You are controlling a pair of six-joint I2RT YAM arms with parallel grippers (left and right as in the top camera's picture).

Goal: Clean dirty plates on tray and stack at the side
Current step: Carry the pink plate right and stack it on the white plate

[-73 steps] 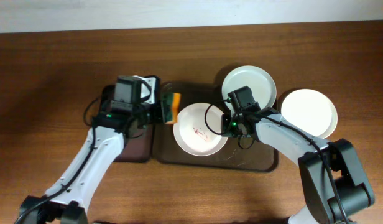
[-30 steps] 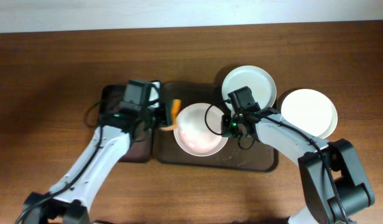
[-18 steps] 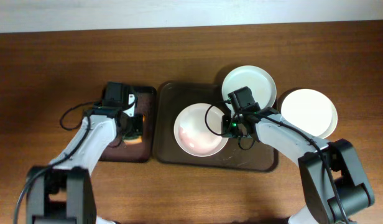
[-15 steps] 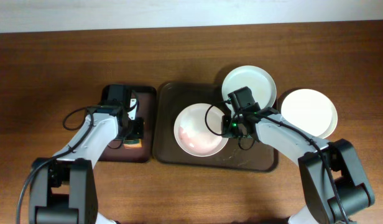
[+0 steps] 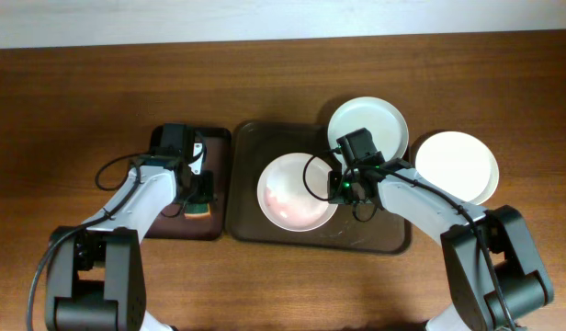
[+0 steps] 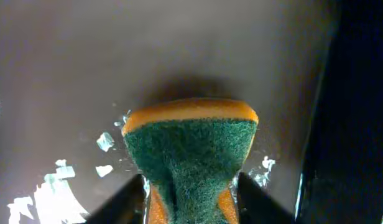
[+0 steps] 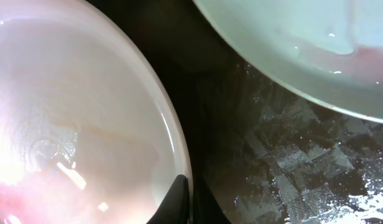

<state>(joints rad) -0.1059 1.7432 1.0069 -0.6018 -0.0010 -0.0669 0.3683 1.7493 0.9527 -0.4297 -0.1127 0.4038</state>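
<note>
Plates: three white ones. The mid plate (image 5: 297, 191) lies on the tray (image 5: 255, 147) with a pinkish wet film. The back plate (image 5: 367, 129) sits at the tray's far right corner and overhangs the far rim. The side plate (image 5: 456, 167) lies on the desk (image 5: 81, 92), just right of the tray.
Edges: the mid plate's left edge is near the tray's left rim. In the right wrist view a dark, wet strip of tray floor separates the mid plate (image 7: 79, 124) from the back plate (image 7: 303, 43). Back plate and side plate lie just beside each other.
Open room: bare tray floor at the far left corner and along the near rim; wide bare desk left, right and behind.
Right jaws: pinching the mid plate's right rim, a dark fingertip (image 7: 178, 196) on its inner side.
In the way: the right arm (image 5: 421, 202) crosses the tray's near right part and the side plate's near left edge.
Left jaws: pinching a sponge (image 6: 190, 149) at its waist, green face to the camera, orange edge outward.
Sponge place: over the small tray (image 5: 219, 147), left of the big one, against its wet floor; whether it touches I cannot tell.
Left arm (image 5: 145, 188): lies across the small tray's left part.
</note>
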